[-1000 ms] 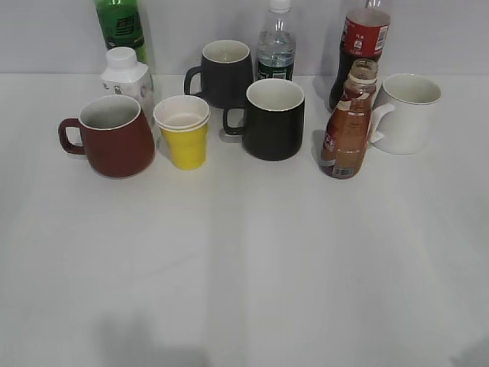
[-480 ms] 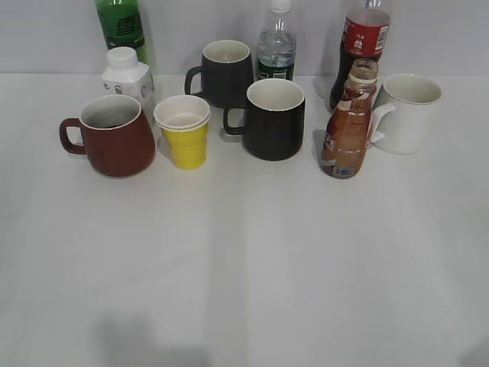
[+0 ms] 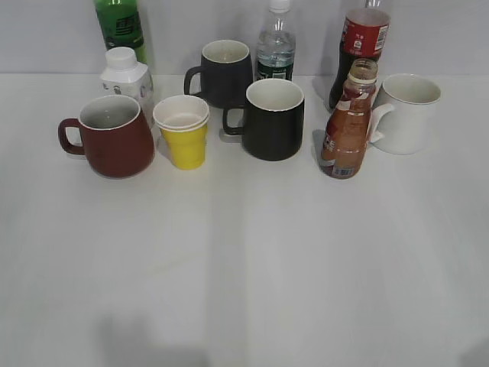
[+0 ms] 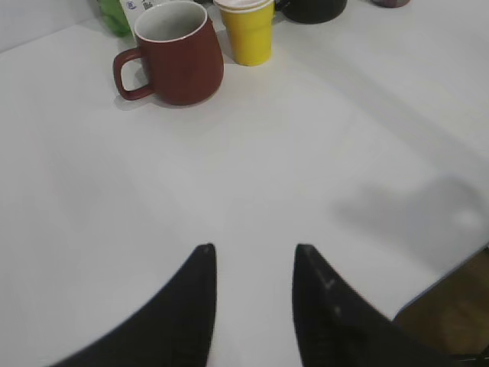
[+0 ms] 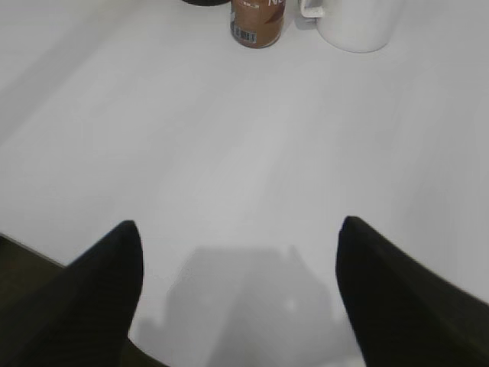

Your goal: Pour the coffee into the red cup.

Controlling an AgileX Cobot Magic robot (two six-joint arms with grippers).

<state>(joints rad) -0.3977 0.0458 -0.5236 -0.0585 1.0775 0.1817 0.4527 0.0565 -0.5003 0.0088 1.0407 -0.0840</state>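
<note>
While the exterior view shows the full row of containers on the white tabletop, neither gripper appears in it. It places the red cup at the left, handle pointing left, just beside a yellow paper cup. The coffee stands upright and uncapped at the right, between a black mug and a white mug, near the white mug's handle.

The left wrist view shows the red cup and the yellow paper cup at the top of the frame; only the base of the coffee shows at the top edge. The left gripper hangs above bare tabletop, its fingers moderately spread, holding and touching nothing.

The right wrist view shows only the lower part of the coffee and the white mug at the top edge. The right gripper is well apart from both, its fingers spread wide and empty.
</note>
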